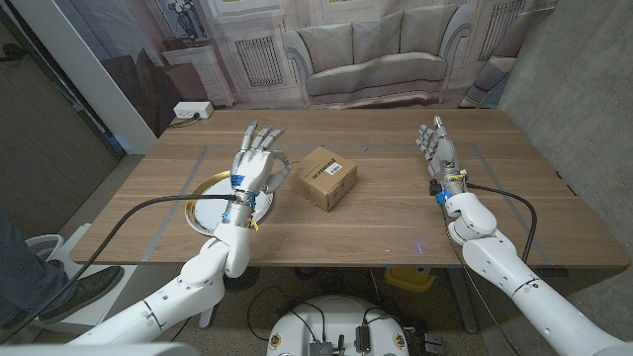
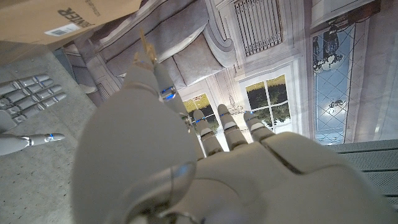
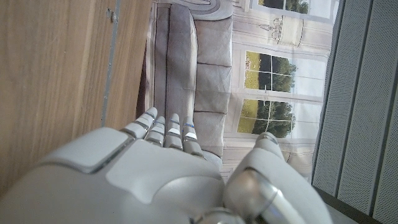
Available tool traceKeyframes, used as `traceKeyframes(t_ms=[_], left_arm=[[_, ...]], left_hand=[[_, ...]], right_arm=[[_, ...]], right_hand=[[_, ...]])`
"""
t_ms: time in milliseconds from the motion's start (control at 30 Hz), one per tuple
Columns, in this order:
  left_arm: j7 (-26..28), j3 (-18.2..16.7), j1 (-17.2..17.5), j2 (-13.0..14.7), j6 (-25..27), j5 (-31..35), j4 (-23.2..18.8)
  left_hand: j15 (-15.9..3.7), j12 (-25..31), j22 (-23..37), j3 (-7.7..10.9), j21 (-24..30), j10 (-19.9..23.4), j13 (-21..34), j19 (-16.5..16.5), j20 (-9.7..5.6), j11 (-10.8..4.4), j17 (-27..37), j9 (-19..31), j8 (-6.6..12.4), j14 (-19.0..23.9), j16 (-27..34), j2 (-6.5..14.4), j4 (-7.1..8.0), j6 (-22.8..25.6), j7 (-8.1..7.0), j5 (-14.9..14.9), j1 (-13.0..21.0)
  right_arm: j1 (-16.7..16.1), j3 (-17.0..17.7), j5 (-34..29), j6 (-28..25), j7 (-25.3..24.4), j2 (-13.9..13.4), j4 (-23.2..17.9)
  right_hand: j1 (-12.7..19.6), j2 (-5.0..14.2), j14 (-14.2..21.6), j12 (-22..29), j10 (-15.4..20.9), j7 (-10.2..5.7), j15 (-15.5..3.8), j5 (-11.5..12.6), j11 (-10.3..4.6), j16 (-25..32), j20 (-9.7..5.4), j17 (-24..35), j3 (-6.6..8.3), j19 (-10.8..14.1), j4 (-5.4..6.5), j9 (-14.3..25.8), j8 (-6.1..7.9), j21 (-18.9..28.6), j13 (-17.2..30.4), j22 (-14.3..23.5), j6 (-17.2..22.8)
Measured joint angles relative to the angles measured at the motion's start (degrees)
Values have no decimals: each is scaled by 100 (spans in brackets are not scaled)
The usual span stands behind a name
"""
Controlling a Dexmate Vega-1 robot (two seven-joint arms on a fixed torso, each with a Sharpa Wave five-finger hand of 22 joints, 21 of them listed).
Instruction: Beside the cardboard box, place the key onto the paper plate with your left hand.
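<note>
A: Nearest the lens is the back of the left hand (image 2: pixel 186 155). Has it got anything?

B: I think so. A thin brass-coloured sliver pokes out where the thumb meets a fingertip, and I take that for the key (image 2: pixel 146 46). The other fingers are stretched out, so it is a pinch, not a fist.

A: And where is that over the tabletop (image 1: pixel 396 227)?

B: Above the far rim of the paper plate (image 1: pixel 201 220), on the side towards the cardboard box (image 1: pixel 328 176), which sits just beside the plate.

A: How should the key behave?

B: Light, stiff, smooth metal, I'd judge. It could easily swivel or slip in a fingertip pinch, and it may skid or bounce on the plate if let go from high up. The broad bow end is the place to hold it. The plate looks light too and could shift if nudged.

A: What can't you see?

B: Most of the key. The thumb hides it, and from the head camera I can't pick it out. Whether it is above bare plate or rim, I cannot tell.

A: The right hand (image 1: pixel 435 148)?

B: Fingers spread, holding nothing, well apart from the box.
</note>
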Motion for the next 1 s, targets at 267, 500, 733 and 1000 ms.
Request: traceKeyframes(t_ms=[267, 500, 733, 1000], left_arm=[[0, -98, 155, 15, 127, -35, -95], [3, -174, 249, 29, 177, -104, -132], [31, -273, 363, 62, 233, -192, -192], [61, -398, 487, 88, 283, -298, -257]], left_hand=[[29, 0, 0, 0, 0, 0, 0, 0, 0, 0, 0, 27, 44, 29, 0, 1, 0, -20, -20, 0, -1], [29, 0, 0, 0, 0, -1, 12, 0, 0, 0, 0, 27, 44, 29, 0, 9, 0, -20, -19, 0, -10], [29, 0, 0, 12, 0, -1, 29, 0, 0, 0, 0, 26, 73, 29, -26, 16, 12, -20, -19, 0, -18], [29, -40, 0, 25, 0, 52, 28, 0, 1, 10, -1, 25, 110, 29, -27, 16, 25, -70, -31, 0, -18]], right_arm=[[21, -19, 7, 5, 23, 13, 34], [32, -35, 8, 5, 26, 26, 46], [44, -56, 3, 5, 23, 46, 59], [56, -79, -17, 15, 22, 62, 72]], right_hand=[[0, 0, 0, 0, 0, 0, 0, 0, 0, 0, 0, 0, -13, 0, -13, 0, 0, 0, 0, 0, 0], [0, 0, 0, 0, 0, 0, 0, 0, 0, 0, 0, 0, -13, 0, -13, 0, 0, 0, 0, 0, 0], [0, 0, 0, 0, 0, 0, 0, 0, 0, 0, 0, 0, -13, 0, -13, 0, 0, 0, 0, 0, 0], [1, 0, 0, 0, 0, 0, 0, 0, 0, 0, 0, 0, -13, 0, -13, 0, 0, 0, 0, 0, 0]])
